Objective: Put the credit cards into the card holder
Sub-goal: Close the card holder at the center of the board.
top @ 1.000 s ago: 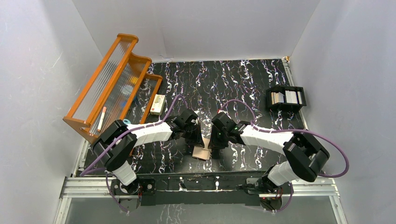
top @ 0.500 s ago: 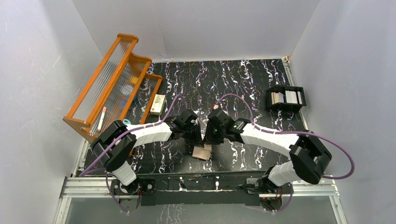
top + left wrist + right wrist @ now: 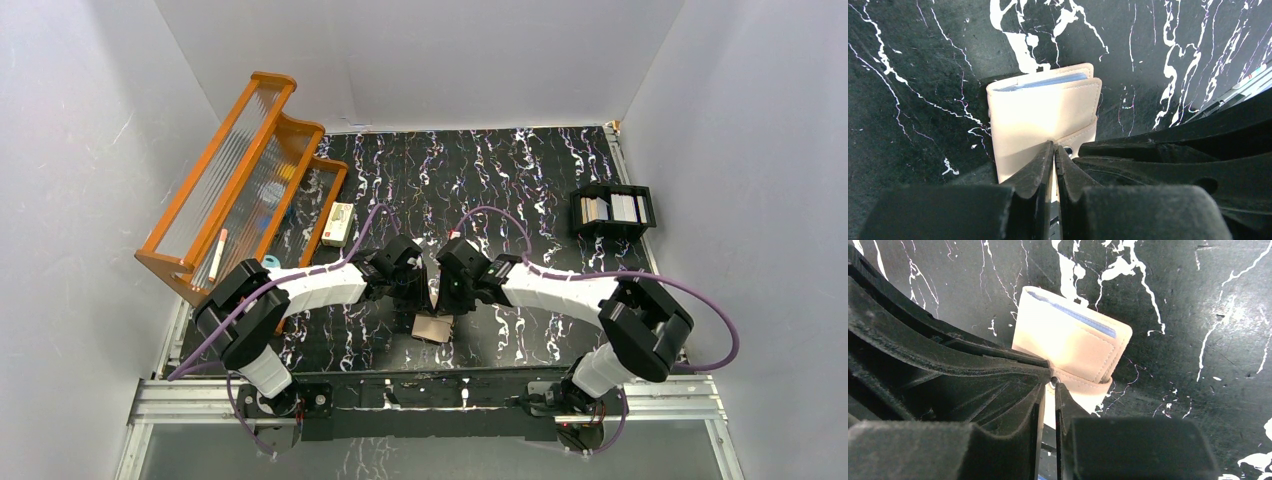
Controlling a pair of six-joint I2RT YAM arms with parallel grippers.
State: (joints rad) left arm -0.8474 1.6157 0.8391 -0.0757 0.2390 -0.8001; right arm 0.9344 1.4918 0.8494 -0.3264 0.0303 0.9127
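The tan card holder (image 3: 432, 328) lies folded on the black marbled table near the front middle. It also shows in the left wrist view (image 3: 1040, 115) and the right wrist view (image 3: 1068, 340). A light blue credit card edge (image 3: 1048, 81) (image 3: 1075, 316) sticks out of its far pocket. My left gripper (image 3: 424, 297) (image 3: 1054, 148) is shut, its tips on the holder beside the snap. My right gripper (image 3: 442, 298) (image 3: 1052, 384) is shut, its tips at the snap tab (image 3: 1083, 382). The two grippers nearly touch. More pale cards (image 3: 610, 208) stand in a tray at the far right.
A black compartment tray (image 3: 648, 210) stands at the right edge. An orange ribbed rack (image 3: 240, 175) stands at the back left, with a white box with a red mark (image 3: 338, 223) next to it. White walls close in three sides.
My right gripper has moved left, closing up to my left gripper over the card holder. The left arm and the holder have hardly moved.
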